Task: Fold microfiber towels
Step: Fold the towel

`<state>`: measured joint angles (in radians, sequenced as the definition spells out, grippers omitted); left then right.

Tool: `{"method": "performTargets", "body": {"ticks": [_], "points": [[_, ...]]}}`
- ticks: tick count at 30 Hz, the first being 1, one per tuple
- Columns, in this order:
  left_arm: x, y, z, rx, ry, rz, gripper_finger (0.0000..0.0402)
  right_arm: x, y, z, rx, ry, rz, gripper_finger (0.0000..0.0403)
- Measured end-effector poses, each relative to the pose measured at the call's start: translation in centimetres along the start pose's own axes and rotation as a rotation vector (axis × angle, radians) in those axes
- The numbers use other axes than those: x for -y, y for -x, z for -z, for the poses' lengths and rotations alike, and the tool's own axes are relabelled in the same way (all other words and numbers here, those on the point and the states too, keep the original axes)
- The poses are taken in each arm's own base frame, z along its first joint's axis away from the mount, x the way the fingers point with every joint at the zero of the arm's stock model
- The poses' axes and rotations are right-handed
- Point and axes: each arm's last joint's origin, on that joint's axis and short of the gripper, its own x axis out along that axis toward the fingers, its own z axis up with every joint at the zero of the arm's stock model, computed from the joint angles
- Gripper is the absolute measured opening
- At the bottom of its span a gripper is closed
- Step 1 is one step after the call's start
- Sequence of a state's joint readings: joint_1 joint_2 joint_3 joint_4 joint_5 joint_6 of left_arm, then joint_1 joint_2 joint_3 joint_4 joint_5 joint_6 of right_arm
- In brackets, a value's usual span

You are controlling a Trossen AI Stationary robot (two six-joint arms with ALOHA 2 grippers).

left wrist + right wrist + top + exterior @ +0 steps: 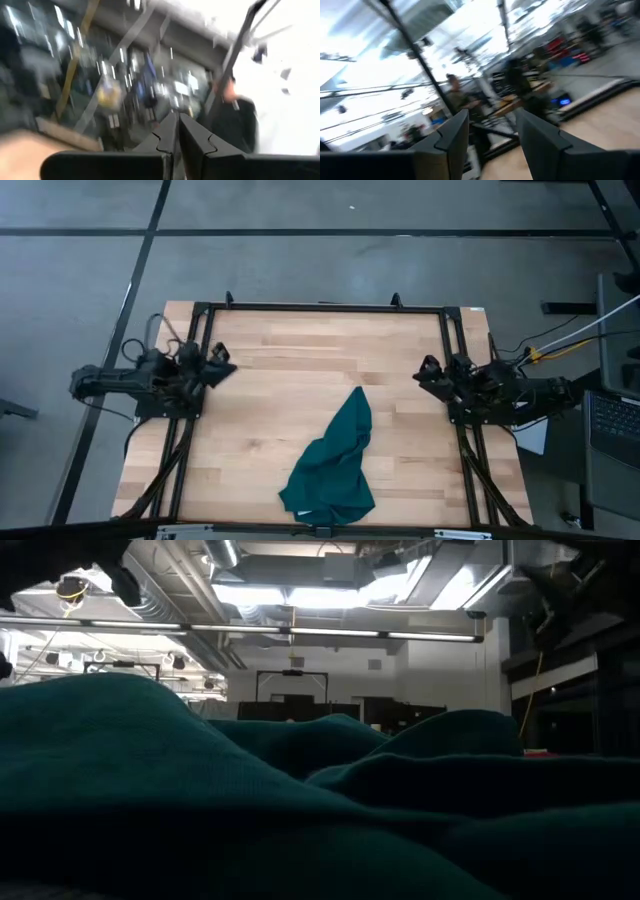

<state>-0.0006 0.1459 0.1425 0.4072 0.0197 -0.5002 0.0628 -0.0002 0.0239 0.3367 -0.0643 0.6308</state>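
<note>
The dark teal-green towel (335, 460) lies crumpled on the wooden table near its front edge, a narrow end reaching toward the middle and a small white tag (305, 513) at its near edge. It fills the lower half of the low view (250, 800). My left gripper (222, 366) is at the table's left side, shut and empty, far from the towel; its fingers meet in the left wrist view (178, 131). My right gripper (425, 370) is at the table's right side, open and empty, with a gap between its fingers in the right wrist view (490, 127).
A black metal frame (320, 307) runs round the table top. A laptop (610, 430) and cables (560, 340) lie beyond the table's right edge. People show in the room behind, one in dark clothes (240, 120). Bare wood (320, 360) lies between the two grippers.
</note>
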Motion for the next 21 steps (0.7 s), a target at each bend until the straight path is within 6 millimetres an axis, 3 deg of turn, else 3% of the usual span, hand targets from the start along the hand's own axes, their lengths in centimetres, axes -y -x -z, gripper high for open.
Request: {"method": "performTargets", "body": {"ticks": [4, 6, 12, 17, 21], "points": [[1.5, -3.3, 0.0, -0.242, 0.001, -0.012, 0.0015, -1.3, -0.1, -1.3, -0.024, -0.04, -0.103, 0.0155], [2.0, -5.3, 1.0, -0.407, -0.03, -0.077, 0.0015, -1.8, -0.5, -1.8, -0.068, -0.04, -0.117, 0.0148], [2.4, -8.3, 7.6, -0.931, -0.004, -0.277, 0.0015, -1.5, -2.2, -0.8, -0.462, -0.068, -0.001, 0.0129], [4.6, -9.7, 11.5, -1.048, -0.054, -0.31, 0.0015, -1.0, -5.0, 0.4, -0.691, 0.02, 0.031, 0.0124], [6.7, -11.4, 12.4, -1.015, -0.137, -0.327, 0.0015, -1.2, -7.9, 1.4, -0.892, 0.09, -0.006, 0.0129]]}}
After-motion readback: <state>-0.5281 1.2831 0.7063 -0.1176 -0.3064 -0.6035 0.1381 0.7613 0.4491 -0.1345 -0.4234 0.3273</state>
